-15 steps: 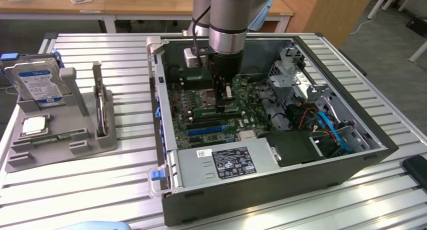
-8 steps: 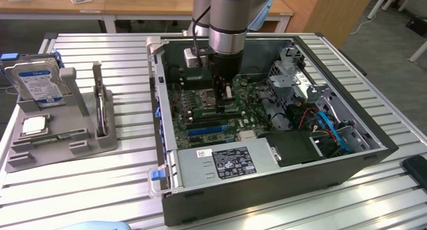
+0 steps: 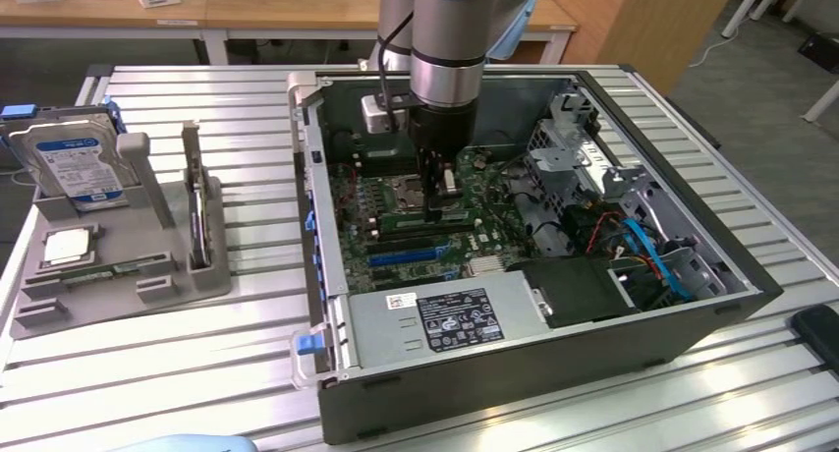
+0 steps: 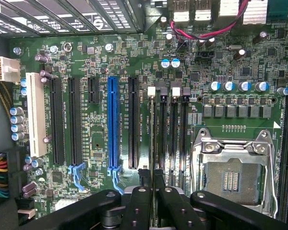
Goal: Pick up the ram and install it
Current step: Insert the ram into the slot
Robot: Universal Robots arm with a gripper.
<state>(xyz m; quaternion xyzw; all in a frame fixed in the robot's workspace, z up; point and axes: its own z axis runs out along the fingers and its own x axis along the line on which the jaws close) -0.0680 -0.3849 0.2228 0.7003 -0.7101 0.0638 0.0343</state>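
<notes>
My gripper [image 3: 439, 206] hangs inside the open computer case [image 3: 734, 275], low over the motherboard [image 3: 459, 246]. In the wrist view its fingertips [image 4: 145, 173] are nearly together around a thin dark strip, the ram [image 4: 152, 182], seen edge-on. The gripper [image 4: 152, 171] stands about midway along the row of black memory slots [image 4: 169, 139] with white and black latches. Those slots look unfilled, save the leftmost in the wrist view, which has the ram in it or right over it. They lie between the CPU socket [image 4: 230, 177] and the long expansion slots, one of them blue [image 4: 113, 124].
Outside the case, on the exterior view's left, a grey holder [image 3: 132, 287] carries the blue-labelled hard drive [image 3: 79, 162], a silver square processor chip [image 3: 69, 246] and a narrow green board lying flat [image 3: 112, 272]. The power supply [image 3: 439, 319], drive cage [image 3: 577, 147] and cables [image 3: 643, 246] crowd the case.
</notes>
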